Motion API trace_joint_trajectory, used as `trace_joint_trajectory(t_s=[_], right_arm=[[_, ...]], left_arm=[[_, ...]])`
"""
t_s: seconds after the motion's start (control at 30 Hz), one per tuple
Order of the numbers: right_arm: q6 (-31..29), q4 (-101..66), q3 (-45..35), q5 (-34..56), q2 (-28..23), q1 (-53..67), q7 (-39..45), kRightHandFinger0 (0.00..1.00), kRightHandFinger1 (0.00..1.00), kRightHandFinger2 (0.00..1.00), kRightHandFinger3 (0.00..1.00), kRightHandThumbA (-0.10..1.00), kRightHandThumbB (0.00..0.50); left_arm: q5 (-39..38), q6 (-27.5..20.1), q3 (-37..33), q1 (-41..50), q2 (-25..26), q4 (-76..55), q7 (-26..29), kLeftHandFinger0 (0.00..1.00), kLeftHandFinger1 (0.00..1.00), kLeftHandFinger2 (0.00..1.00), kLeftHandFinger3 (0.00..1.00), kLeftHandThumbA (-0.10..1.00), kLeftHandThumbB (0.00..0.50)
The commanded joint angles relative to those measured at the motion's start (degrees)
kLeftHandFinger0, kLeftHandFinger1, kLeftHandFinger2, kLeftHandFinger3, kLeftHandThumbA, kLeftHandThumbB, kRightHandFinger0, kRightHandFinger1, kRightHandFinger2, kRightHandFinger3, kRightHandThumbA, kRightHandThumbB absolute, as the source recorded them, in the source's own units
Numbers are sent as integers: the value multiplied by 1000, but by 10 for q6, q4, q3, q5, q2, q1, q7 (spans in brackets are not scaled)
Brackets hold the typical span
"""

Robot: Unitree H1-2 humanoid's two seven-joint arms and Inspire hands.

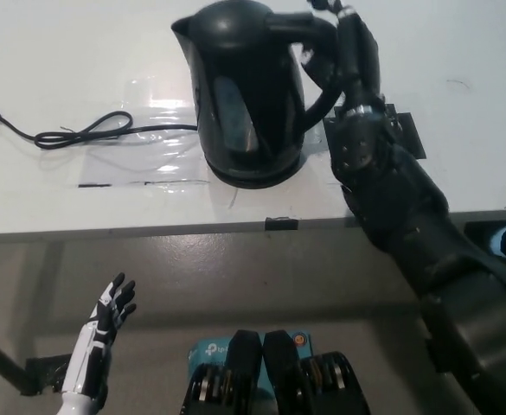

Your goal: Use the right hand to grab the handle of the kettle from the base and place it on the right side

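The black kettle [248, 95] sits on its base [261, 177] at the top middle of the white table [80, 52]. The base is mostly hidden under it. The black right hand [343, 52] reaches up from the lower right and wraps around the handle [317, 69]. Black on black makes the fingers hard to see. The white left hand [105, 333] rests at the lower left, fingers spread, holding nothing. A black cord [80, 134] lies left of the kettle.
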Motion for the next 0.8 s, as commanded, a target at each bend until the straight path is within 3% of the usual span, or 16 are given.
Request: trace_joint_trajectory(t_s=[0.0,0.1,0.23,0.3,0.37,0.47,0.57,0.77], right_arm=[[-59,16,7,-8,-2,-43,-66,0,351,740,777,-100,161],[-71,16,3,-1,-4,-45,-67,0,344,747,807,-100,106],[-104,7,-24,30,0,-53,-66,0,318,757,750,-100,117],[-110,-3,-47,50,4,-59,-68,0,223,664,630,-100,98],[-118,-31,-69,70,7,-58,-61,0,160,593,605,-100,84],[-118,-70,-89,72,8,-62,-77,0,142,561,662,-100,49],[-118,-108,-92,52,-6,-65,-104,0,151,621,711,-100,33],[-116,-133,-122,55,-43,-68,-121,0,151,642,731,-100,46]], left_arm=[[-17,-30,7,-1,11,-10,-12,1000,1000,1000,1000,1000,499],[-11,-35,6,-1,13,-8,-11,1000,1000,1000,1000,1000,500],[-16,-36,6,-3,10,-7,-13,1000,1000,1000,1000,1000,500],[-18,-32,6,-3,7,-8,-12,1000,1000,1000,1000,1000,500],[-16,-29,7,-1,7,-10,-11,1000,1000,1000,1000,1000,500],[-16,-31,8,-1,9,-9,-11,1000,1000,1000,1000,1000,498],[-15,-31,8,-3,10,-9,-11,1000,1000,1000,1000,1000,498],[-14,-23,8,-7,12,-11,-11,1000,1000,1000,1000,1000,500]])
